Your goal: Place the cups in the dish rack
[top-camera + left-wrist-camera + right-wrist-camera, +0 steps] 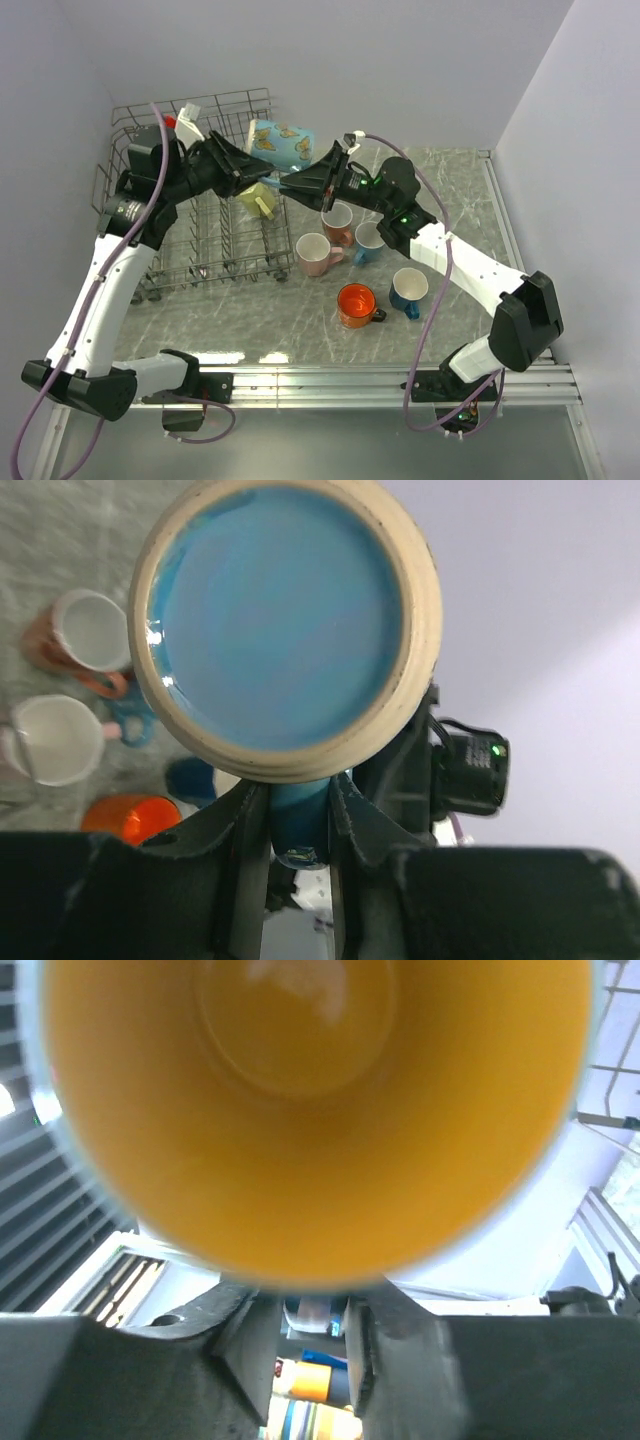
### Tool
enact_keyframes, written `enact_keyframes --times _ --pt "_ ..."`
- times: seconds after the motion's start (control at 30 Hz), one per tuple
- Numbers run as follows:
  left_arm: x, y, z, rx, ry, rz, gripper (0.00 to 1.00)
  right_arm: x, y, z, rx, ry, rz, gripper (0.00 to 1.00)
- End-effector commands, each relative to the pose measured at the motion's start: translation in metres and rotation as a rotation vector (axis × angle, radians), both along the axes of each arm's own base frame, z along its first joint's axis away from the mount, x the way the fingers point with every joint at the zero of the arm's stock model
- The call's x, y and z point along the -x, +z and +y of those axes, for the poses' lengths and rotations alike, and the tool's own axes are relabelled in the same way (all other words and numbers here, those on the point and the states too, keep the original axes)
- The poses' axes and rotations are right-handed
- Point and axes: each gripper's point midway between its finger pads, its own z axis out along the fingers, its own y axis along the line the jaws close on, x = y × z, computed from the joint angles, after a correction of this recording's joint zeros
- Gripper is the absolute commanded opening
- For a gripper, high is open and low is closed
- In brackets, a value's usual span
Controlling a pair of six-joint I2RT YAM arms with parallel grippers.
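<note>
**Top:** teal butterfly mug (pixel 281 145) mid-air at right edge of dish rack (pixel 128 165), betw. left gripper (pixel 262 172) & right gripper (pixel 297 181). Step: prob. arm-to-arm handover. Next: one lets go, other lowers mug onto tines.
**L wrist:** left gripper narrow, clamping handle; mug base faces cam.
**R wrist:** right gripper narrow, apparently pinching handle too; yellow interior fills view.
</note>
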Motion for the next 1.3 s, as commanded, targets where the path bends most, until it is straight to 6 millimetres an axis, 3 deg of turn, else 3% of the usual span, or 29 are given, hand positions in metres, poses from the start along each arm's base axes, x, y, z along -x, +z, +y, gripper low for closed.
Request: enact_keyframes --times 0.0,0.23,0.47,0.53,0.73,0.83,0.93,0.97,1.0,1.03,1.07,1.13,1.17,1.2,1.27 --pt "-0.026 0.03 0.046 -0.127 0.234 -0.175 0.0 0.025 0.035 -0.018 -0.042 0.018 -0.155 0.43" --pt "-0.028 0.013 0.067 -0.243 0.318 -0.162 0.0 0.021 0.022 -0.014 -0.011 0.029 -0.137 0.48" --pt "-0.047 -0.007 0.113 -0.512 0.488 -0.14 0.0 0.019 0.01 -0.02 0.087 0.018 -0.167 0.49" --pt "-0.051 -0.007 0.119 -0.562 0.507 -0.148 0.0 0.017 -0.003 -0.022 0.169 0.004 -0.177 0.49" --pt "-0.097 -0.036 0.147 -0.669 0.573 -0.1 0.0 0.031 -0.041 -0.037 0.326 0.0 -0.184 0.49" --pt "-0.133 -0.057 0.157 -0.687 0.588 -0.053 0.0 0.039 -0.062 -0.05 0.383 -0.008 -0.162 0.49" --pt "-0.158 -0.052 0.166 -0.702 0.626 -0.061 0.0 0.048 -0.079 -0.06 0.408 -0.008 -0.142 0.49" --pt "-0.172 -0.067 0.166 -0.724 0.619 -0.031 0.0 0.052 -0.079 -0.063 0.408 -0.01 -0.147 0.49" --pt "-0.18 -0.058 0.167 -0.723 0.634 -0.05 0.0 0.055 -0.084 -0.065 0.42 -0.002 -0.143 0.49" --pt "-0.187 -0.061 0.168 -0.736 0.636 -0.047 0.0 0.058 -0.091 -0.066 0.432 0.004 -0.13 0.49" --pt "-0.2 -0.077 0.168 -0.755 0.628 -0.019 0.0 0.06 -0.092 -0.069 0.436 0.002 -0.135 0.49" --pt "-0.213 -0.075 0.167 -0.754 0.632 -0.025 0.0 0.063 -0.1 -0.072 0.464 0.002 -0.132 0.49" --pt "-0.223 -0.091 0.166 -0.768 0.623 0.002 0.0 0.065 -0.101 -0.074 0.472 0.0 -0.136 0.49" --pt "-0.229 -0.089 0.165 -0.764 0.627 -0.005 0.0 0.066 -0.107 -0.076 0.495 0.0 -0.132 0.49" --pt "-0.241 -0.112 0.164 -0.79 0.612 0.04 0.0 0.067 -0.109 -0.078 0.512 -0.001 -0.135 0.49"
